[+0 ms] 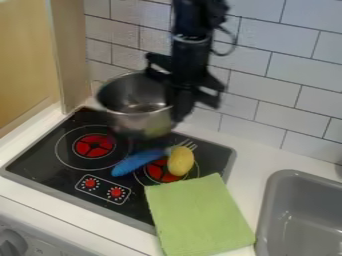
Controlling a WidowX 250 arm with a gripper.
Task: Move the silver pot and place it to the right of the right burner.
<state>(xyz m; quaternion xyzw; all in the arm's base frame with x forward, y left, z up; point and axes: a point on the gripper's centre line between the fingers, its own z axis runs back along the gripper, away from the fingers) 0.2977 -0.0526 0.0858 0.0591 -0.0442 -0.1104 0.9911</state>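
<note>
ok so the arm comes in from the top edge, in front of the white tiled wall, and the end effector hangs over the back part of the stove; its jaws look narrow, closed on the right-hand side of the silver pot at the rim, though that bit is dark and kinda blurred; the pot is roughly upright with its opening facing up, raised over the back of the cooktop, behind the gap between the two burners, so it's not to the right of the right burner.

As for the rest, the left burner is red in the middle, same as the right one; a fork with a blue handle lies at a slant, handle end toward the front left and tines pointing to the back right; a yellow oval thing sits right by the fork, over part of the right burner; there's a green cloth lying partly on the stove's front right corner and partly on the white counter; the grey sink is over on the right, and a pale wooden panel stands at the upper left; two red knobs sit at the stove's front.
</note>
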